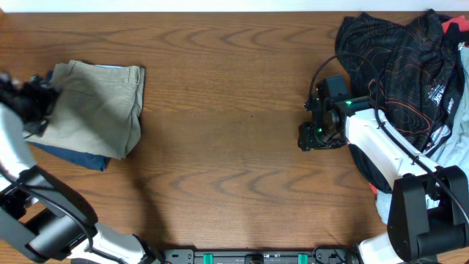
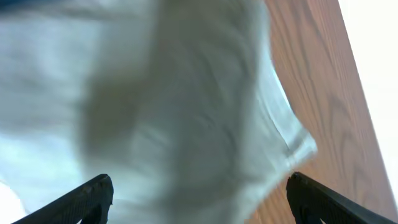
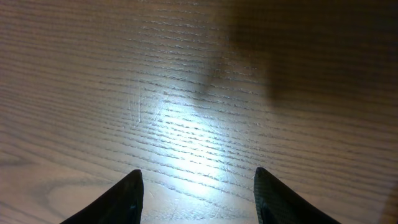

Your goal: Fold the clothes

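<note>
The folded khaki-beige shorts lie at the far left of the table on top of folded navy shorts. My left gripper is open and hovers over the khaki shorts' left edge; in the left wrist view the pale cloth fills the frame between the spread fingers. A black shirt with orange line print lies crumpled at the back right, with a light blue garment at the right edge. My right gripper is open and empty over bare wood, left of the black shirt.
The wooden table runs between the two piles. A bit of red cloth shows at the back right corner. The right arm's cable loops over the black shirt.
</note>
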`<state>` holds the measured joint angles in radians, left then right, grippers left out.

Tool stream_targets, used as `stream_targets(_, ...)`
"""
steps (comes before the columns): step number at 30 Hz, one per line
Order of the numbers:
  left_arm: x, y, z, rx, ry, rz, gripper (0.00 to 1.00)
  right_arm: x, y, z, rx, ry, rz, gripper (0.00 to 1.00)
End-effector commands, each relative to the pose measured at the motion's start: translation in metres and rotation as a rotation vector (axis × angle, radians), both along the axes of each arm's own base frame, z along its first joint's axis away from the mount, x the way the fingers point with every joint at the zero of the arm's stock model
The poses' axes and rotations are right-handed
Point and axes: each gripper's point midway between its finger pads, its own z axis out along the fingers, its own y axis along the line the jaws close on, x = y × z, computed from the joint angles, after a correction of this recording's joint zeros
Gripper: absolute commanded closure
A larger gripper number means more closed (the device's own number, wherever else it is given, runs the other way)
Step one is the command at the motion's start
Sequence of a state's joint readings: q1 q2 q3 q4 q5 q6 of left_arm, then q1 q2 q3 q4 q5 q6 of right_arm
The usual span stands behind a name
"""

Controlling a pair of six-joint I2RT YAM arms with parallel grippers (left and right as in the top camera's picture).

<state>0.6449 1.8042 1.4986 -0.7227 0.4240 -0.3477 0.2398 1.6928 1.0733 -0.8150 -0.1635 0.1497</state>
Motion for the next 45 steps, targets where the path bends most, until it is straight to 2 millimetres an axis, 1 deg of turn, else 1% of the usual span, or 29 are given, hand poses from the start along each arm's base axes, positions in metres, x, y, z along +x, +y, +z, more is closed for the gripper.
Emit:
stream_targets(1,0.014,-0.051,0.009,0.018,-0.016,-0.205,0.10,0.006,-0.001,0.007,0.004,-0.024,-0.014,0.44)
stream_targets(3,0.014,-0.078,0.000,0.024,0.039,-0.276,0.12,0.006,-0.002,0.007,0.004,-0.023,-0.014,0.44)
stream_targets(5,0.012,-0.103,-0.010,0.043,0.106,-0.335,0.17,0.006,-0.001,0.007,0.004,-0.022,-0.014,0.44)
stream_targets(7,0.010,-0.128,-0.020,0.081,0.167,-0.415,0.18,0.006,-0.001,0.007,0.004,-0.022,-0.014,0.44)
stream_targets(10,0.009,-0.156,-0.035,0.165,0.232,-0.525,0.18,0.005,-0.001,0.007,0.003,-0.019,-0.014,0.44)
stream_targets(14,0.007,-0.174,-0.056,0.271,0.310,-0.604,0.19,0.004,-0.002,0.007,0.002,-0.013,-0.014,0.44)
stream_targets(17,0.008,-0.185,-0.075,0.268,0.349,-0.653,0.19,0.003,-0.002,0.007,0.000,-0.009,-0.014,0.44)
stream_targets(20,0.006,-0.185,-0.095,0.249,0.391,-0.660,0.18,0.003,-0.002,0.007,0.000,-0.009,-0.014,0.44)
stream_targets(25,0.004,-0.176,-0.128,0.226,0.451,-0.674,0.18,0.002,-0.002,0.007,0.000,-0.008,-0.013,0.44)
stream_targets(28,0.008,-0.160,-0.136,0.255,0.461,-0.639,0.18,0.002,-0.002,0.007,0.000,-0.006,-0.013,0.44)
stream_targets(31,0.015,-0.140,-0.134,0.292,0.445,-0.590,0.18,0.001,-0.003,0.006,-0.001,-0.002,-0.013,0.44)
stream_targets(35,0.021,-0.117,-0.128,0.295,0.418,-0.525,0.18,0.000,-0.003,0.006,-0.003,0.002,-0.010,0.44)
stream_targets(39,0.022,-0.100,-0.126,0.280,0.407,-0.454,0.18,0.000,-0.003,0.006,-0.003,0.002,-0.010,0.44)
stream_targets(40,0.022,-0.100,-0.126,0.262,0.397,-0.454,0.18,0.000,-0.003,0.006,-0.003,0.002,-0.010,0.44)
stream_targets(42,0.025,-0.111,-0.123,0.207,0.358,-0.475,0.17,0.000,-0.003,0.006,-0.002,0.000,-0.010,0.44)
stream_targets(44,0.029,-0.123,-0.119,0.173,0.323,-0.507,0.09,0.001,-0.003,0.006,-0.002,-0.002,-0.011,0.44)
stream_targets(45,0.032,-0.131,-0.115,0.168,0.303,-0.538,0.08,0.001,-0.003,0.006,-0.001,-0.003,-0.012,0.44)
